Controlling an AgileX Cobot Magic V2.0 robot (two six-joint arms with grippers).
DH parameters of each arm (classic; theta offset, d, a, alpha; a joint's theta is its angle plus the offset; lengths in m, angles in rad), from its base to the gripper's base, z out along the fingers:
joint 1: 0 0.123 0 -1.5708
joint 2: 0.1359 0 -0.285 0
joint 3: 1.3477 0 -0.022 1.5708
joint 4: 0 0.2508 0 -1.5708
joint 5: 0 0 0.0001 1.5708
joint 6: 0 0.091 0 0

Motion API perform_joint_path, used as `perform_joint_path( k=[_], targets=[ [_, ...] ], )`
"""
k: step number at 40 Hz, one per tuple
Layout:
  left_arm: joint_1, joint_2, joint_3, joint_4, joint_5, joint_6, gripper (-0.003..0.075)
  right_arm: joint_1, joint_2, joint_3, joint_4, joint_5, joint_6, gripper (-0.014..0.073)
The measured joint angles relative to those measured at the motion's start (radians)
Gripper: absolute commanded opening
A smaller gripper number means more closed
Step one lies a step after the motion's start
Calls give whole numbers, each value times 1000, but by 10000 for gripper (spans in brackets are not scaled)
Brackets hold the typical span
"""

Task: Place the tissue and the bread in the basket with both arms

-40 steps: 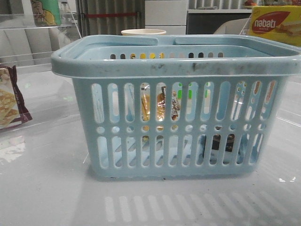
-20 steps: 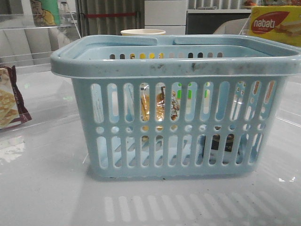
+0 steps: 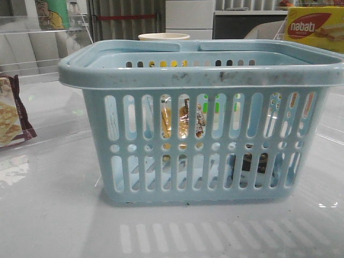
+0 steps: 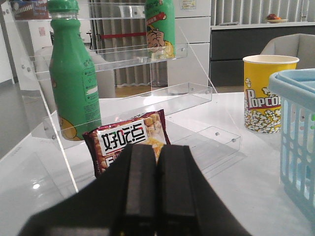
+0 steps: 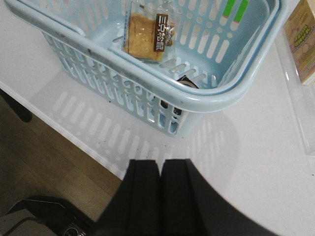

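- The bread (image 5: 143, 35), golden-brown in a clear bag with a dark printed label, lies inside the basket (image 3: 199, 70); we see it through the slots too.
- The tissue (image 3: 253, 162), a dark low pack, sits on the basket floor near one corner.
- We find the left claw (image 4: 156, 196) clenched, holding nothing, with a cracker packet (image 4: 129, 142) beyond it.
- The right claw (image 5: 160, 196) is likewise clenched and empty, above the white counter (image 5: 246, 162).
- We read "Popcorn" on a yellow cup (image 4: 265, 93) and "nabati" on a yellow box (image 3: 314, 27).
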Motion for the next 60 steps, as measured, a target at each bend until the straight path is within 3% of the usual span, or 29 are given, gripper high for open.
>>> perform_joint_path(
  k=[31,36,47,52,60],
  targets=[
    [0,0,0,0,0,0,92,-21,-26,19,-3,-13,0,57],
    [0,0,0,0,0,0,92,-133,-114,104,-8,-121,2,57],
    [0,0,0,0,0,0,92,-376,-377,458,-10,-556,2,57],
    [0,0,0,0,0,0,92,-429,-486,608,-10,-688,2,57],
    [0,0,0,0,0,0,92,-455,-596,790,-10,-763,2,57]
  ],
)
